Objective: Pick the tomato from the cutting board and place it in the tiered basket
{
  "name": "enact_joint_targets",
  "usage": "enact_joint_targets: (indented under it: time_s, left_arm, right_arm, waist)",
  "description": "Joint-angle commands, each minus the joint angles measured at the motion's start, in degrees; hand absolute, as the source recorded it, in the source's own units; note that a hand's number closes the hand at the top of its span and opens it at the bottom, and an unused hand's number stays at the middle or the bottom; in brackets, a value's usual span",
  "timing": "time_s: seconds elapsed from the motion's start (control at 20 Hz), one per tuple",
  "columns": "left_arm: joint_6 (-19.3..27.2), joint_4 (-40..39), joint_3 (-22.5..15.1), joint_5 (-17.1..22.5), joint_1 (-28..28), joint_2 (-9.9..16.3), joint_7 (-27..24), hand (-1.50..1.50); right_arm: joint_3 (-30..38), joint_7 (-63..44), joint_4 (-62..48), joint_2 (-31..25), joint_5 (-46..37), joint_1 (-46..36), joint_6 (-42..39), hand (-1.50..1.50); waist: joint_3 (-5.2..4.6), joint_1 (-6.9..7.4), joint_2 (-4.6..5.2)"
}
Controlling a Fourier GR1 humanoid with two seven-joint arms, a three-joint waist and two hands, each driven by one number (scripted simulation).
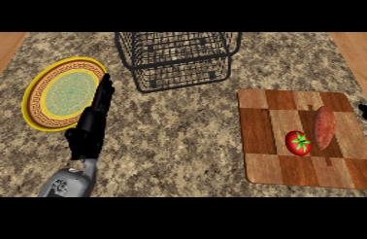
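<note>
A red tomato (299,143) with a green stem star sits on the wooden cutting board (265,131), which lies at the right side of the granite-patterned desk (186,136). Just beside the tomato, on its right and touching or nearly touching it, lies a reddish-brown sweet potato (324,128), stretched lengthwise up the board. The black wire tiered basket (179,58) stands at the far middle of the desk, well apart from the board, with nothing visible inside it.

The left robot hand (91,124) shows at the left of the view, its grey forearm rising from the lower edge. Its fingers are straight and held together, pointing away from the robot, and they hold nothing. The fingertips reach the right rim of a round yellow plate (61,94) with a patterned brown border and green centre.

Of the right robot hand (362,108) only a small dark tip shows at the right edge, near the board's far corner; I cannot tell how its fingers stand.
</note>
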State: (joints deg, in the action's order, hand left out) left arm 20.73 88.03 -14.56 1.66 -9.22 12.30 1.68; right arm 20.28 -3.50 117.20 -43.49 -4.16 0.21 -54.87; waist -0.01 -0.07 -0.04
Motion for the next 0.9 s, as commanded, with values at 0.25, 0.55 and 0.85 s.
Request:
enact_joint_targets:
  time_s: [0.25,0.55,0.85]
  left_arm:
    - [0.8,-0.1,-0.1,-3.6,-0.7,-3.9,2.1,0.00]
    - [-2.0,-0.6,2.9,-3.3,-0.6,-3.7,1.0,0.00]
    - [-3.4,1.4,2.8,-4.6,1.5,-4.8,0.1,0.00]
  right_arm:
    - [-1.5,-1.1,-1.1,0.0,-7.3,-0.6,-3.8,-1.50]
    - [-2.6,10.8,0.0,1.9,-21.7,4.6,1.6,-1.50]
    - [-4.2,14.2,-7.2,-1.2,-25.5,-1.9,1.1,-1.50]
  waist:
    - [0.02,0.11,0.04]
    - [0.05,-0.18,0.02]
    - [0.03,0.21,0.06]
